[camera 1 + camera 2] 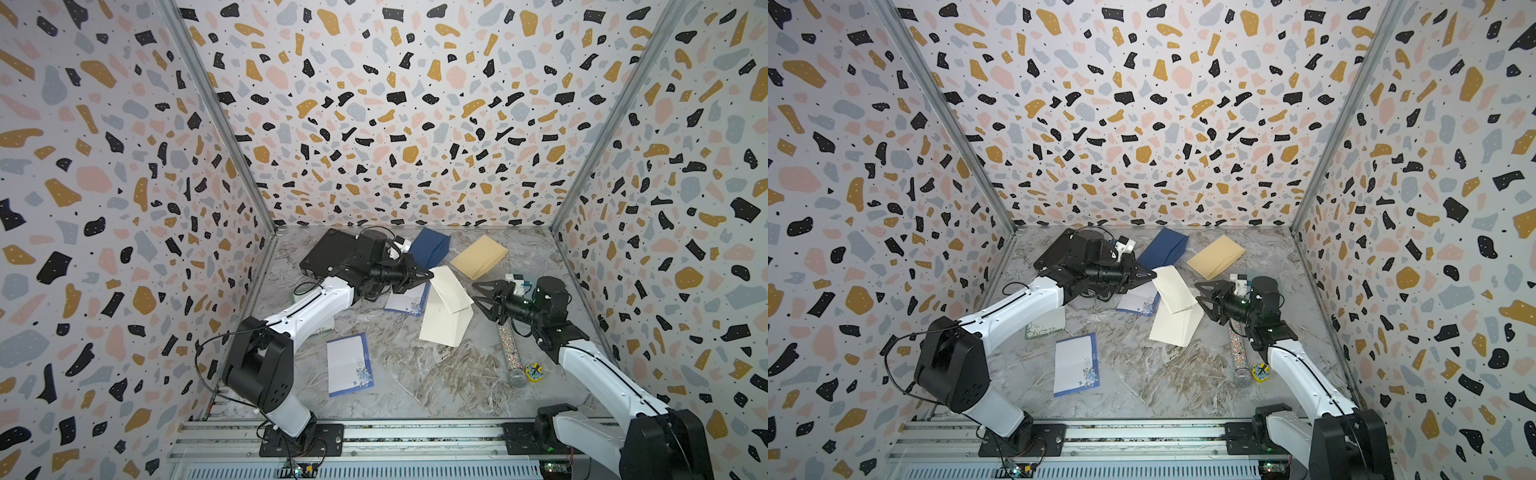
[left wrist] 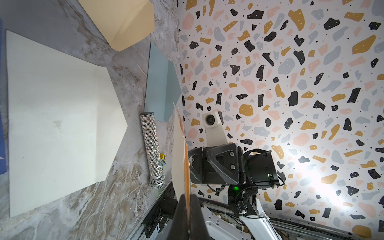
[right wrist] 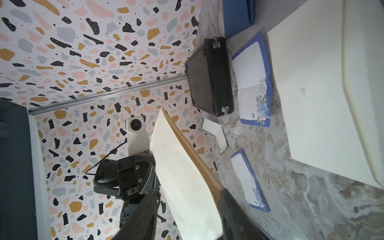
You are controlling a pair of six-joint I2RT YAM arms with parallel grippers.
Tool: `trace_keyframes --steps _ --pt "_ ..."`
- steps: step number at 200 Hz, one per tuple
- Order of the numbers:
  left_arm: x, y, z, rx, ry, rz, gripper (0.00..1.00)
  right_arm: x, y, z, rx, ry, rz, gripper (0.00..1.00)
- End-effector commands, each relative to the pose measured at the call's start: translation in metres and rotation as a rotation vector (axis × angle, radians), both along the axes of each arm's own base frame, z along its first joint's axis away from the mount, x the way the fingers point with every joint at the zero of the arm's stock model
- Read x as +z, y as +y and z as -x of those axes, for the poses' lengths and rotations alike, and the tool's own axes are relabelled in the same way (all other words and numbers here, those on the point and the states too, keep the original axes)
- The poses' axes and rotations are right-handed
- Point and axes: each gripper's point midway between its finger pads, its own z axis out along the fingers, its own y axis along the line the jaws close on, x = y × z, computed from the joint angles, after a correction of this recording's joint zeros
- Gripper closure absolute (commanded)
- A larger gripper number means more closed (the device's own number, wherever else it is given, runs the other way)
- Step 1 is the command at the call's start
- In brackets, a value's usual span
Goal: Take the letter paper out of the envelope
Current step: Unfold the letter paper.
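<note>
Cream, flat paper envelope [image 1: 451, 289] pinched edge-on in left tool [image 1: 430, 275].

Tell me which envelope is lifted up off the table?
The cream envelope pinched by the left fingers. The navy envelope, tan envelope and other cream envelope rest on the table.

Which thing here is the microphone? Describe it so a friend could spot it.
Look at the marble table, on the side where the right arm reaches in. Beside that arm the microphone lies flat, next to a small yellow object. It alone glitters: a rhinestone-covered handle with a silver mesh head.
</note>
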Motion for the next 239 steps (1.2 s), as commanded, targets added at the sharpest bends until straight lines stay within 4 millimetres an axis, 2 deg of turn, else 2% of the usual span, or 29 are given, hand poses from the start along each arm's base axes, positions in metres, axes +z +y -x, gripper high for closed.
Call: trace_keyframes --steps 1,76,113,158,210,239 --pt "0.011 -0.005 0.002 -0.02 -0.043 0.038 1.0 0.008 0.003 0.002 0.011 -0.024 -0.042 0.5" --pt "0.017 -0.008 -0.003 -0.013 -0.044 0.059 1.0 0.009 0.0 0.004 -0.019 -0.023 -0.086 0.53" --pt "0.013 -0.008 -0.002 -0.019 -0.038 0.054 1.0 0.013 0.0 0.003 -0.019 -0.026 -0.087 0.54" --pt "0.017 -0.005 0.0 -0.023 -0.055 0.024 1.0 -0.008 -0.007 0.014 -0.031 0.01 0.025 0.53" --pt "0.011 -0.004 0.002 -0.028 -0.044 0.021 1.0 0.009 0.0 0.002 -0.009 -0.019 -0.024 0.54" --pt "0.011 -0.005 0.002 -0.027 -0.044 0.021 1.0 0.003 -0.001 0.004 -0.019 -0.003 -0.048 0.55"
